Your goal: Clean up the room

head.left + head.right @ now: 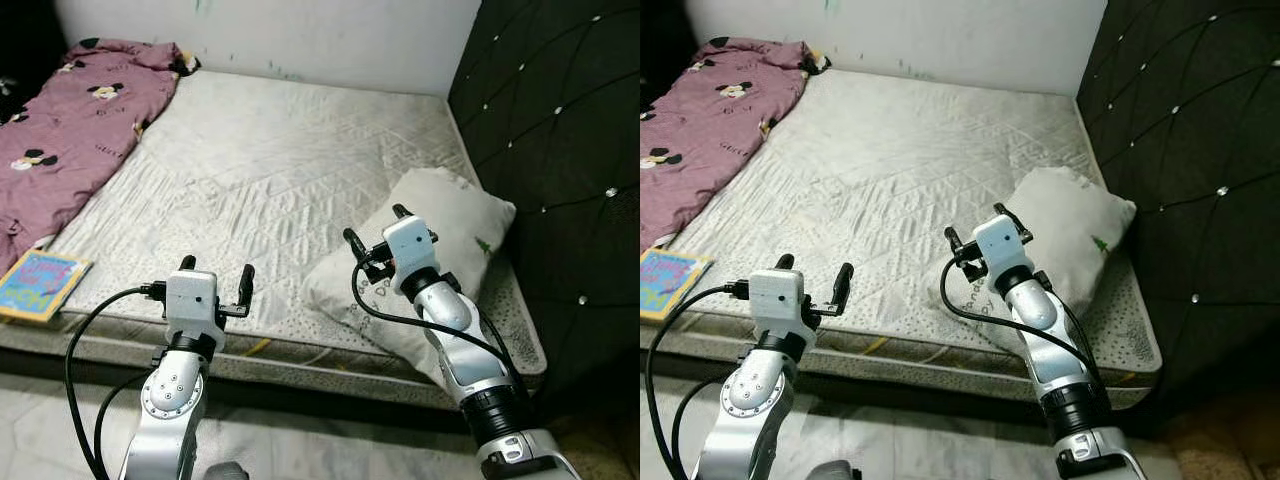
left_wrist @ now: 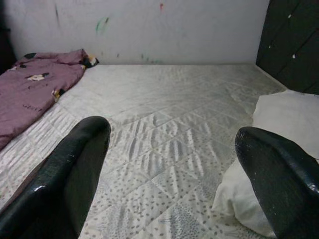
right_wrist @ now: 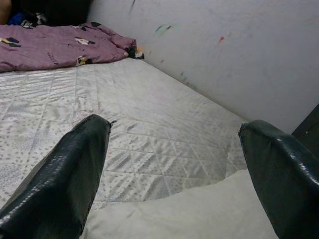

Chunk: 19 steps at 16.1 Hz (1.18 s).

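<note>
I'm facing the mattress [image 1: 270, 170] from its near long edge. White pillow [image 1: 440, 235] lies on the mattress at the end by the black tufted headboard [image 1: 560, 150], tilted, its lower corner hanging over the near edge. Right gripper [image 1: 378, 232] hovers over the pillow's mattress-side edge, fingers spread wide, nothing between them; I can't tell whether it touches the fabric. Left gripper [image 1: 215, 280] sits high above the mattress's near edge, well apart from the pillow, fingers also spread and empty. Purple cartoon-print blanket [image 1: 70, 110] is bunched along the mattress end far from the headboard, running up to the white wall [image 1: 300, 40]. Colourful book [image 1: 40, 283] lies flat at the near corner on that same end, just beside the blanket's lower edge. The quilted middle of the mattress between blanket and pillow is bare. Tiled floor [image 1: 60, 420] runs along the near edge below the arms.
</note>
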### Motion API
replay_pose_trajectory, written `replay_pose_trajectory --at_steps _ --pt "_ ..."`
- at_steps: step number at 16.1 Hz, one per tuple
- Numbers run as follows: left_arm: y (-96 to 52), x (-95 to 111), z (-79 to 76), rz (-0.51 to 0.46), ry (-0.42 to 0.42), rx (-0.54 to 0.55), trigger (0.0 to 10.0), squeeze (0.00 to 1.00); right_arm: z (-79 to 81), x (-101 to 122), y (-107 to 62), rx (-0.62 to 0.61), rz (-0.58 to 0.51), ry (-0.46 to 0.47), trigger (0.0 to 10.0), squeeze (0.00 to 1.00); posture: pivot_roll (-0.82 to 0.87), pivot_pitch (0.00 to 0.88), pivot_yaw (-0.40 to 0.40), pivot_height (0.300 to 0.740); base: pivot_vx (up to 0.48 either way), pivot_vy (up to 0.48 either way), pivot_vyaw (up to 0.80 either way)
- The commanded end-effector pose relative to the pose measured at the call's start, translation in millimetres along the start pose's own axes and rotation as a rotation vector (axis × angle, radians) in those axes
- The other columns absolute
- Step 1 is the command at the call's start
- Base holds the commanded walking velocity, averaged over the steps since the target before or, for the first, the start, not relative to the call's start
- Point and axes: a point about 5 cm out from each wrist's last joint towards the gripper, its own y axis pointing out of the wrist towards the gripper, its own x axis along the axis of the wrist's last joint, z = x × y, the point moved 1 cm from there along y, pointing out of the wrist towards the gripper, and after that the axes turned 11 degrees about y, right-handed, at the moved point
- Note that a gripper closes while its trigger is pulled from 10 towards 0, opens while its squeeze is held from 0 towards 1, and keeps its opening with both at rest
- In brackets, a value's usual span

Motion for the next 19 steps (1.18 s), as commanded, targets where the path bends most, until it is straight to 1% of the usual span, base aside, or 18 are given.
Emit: replay_pose_trajectory --at_steps 1,13,14,15,19 --pt "2.1 2.2 -0.3 -0.014 0.005 -0.011 10.0 0.0 -3.1 2.8 1.1 -0.012 -0.012 0.001 10.0 0.0 0.01 0.0 -0.058 0.74 0.319 0.0 0.0" --pt "3.1 2.2 -1.0 -0.015 0.012 -0.017 10.0 0.0 -3.6 2.9 1.5 -0.011 -0.012 -0.003 10.0 0.0 0.01 0.0 -0.058 0.74 0.34 0.0 0.0" --pt "3.2 0.8 -1.0 -0.003 0.011 -0.014 10.0 0.0 -3.7 2.8 1.5 -0.011 -0.012 -0.004 10.0 0.0 0.01 0.0 -0.057 0.74 0.364 0.0 0.0" --pt "3.4 0.7 -0.9 -0.004 0.005 -0.012 10.0 0.0 -3.9 2.8 1.5 -0.011 -0.012 -0.004 10.0 0.0 0.01 0.0 -0.057 0.74 0.24 0.0 0.0" --pt "4.1 -0.3 -0.4 0.001 0.006 -0.01 10.0 0.0 -6.5 2.0 1.1 -0.019 -0.01 -0.003 10.0 0.0 0.01 0.0 -0.057 0.74 0.0 0.0 0.0"
